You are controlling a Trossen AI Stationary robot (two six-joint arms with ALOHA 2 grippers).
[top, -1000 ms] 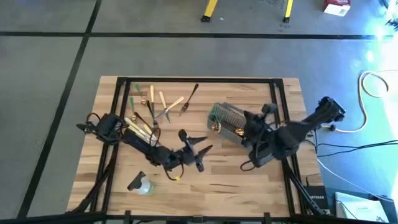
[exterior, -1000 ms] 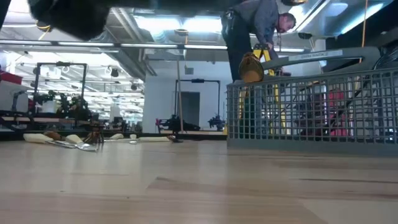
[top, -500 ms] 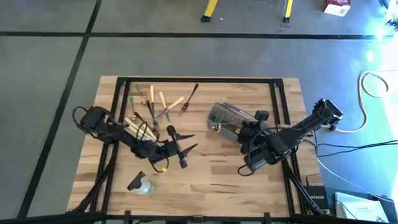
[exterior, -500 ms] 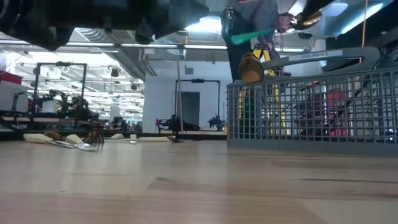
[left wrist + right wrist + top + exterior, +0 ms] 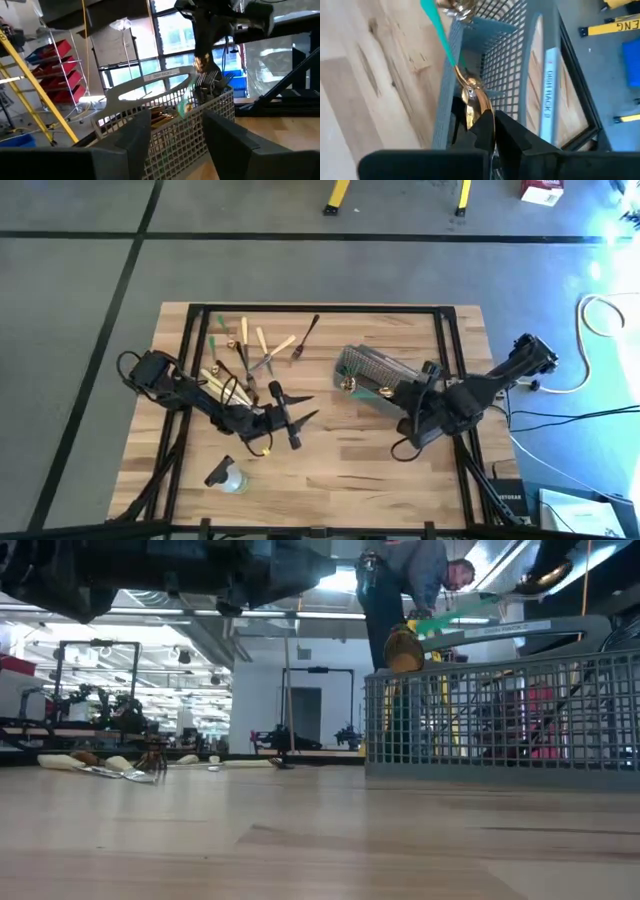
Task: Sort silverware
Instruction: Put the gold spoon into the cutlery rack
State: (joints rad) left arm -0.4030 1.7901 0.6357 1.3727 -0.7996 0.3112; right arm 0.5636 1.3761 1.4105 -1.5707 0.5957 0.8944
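We are at the drop-off: our right gripper [image 5: 487,131], fingers pinched on a green-handled utensil [image 5: 440,31] above the mesh basket [image 5: 365,366], should next lower and release, while our left gripper [image 5: 292,416] waits, seemingly spread, near the loose silverware [image 5: 250,350].

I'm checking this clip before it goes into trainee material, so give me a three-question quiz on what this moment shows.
1. True or false: the right gripper holds a utensil with a green handle over the grey mesh basket.
2. Which best describes the left gripper? A. Open, over bare table. B. Shut on a black fork. C. Inside the basket.
3. Fill in: the small clear bottle lies near the table's ___ edge, on the left arm's side.

Key: 1 true. 2 A. 3 front.
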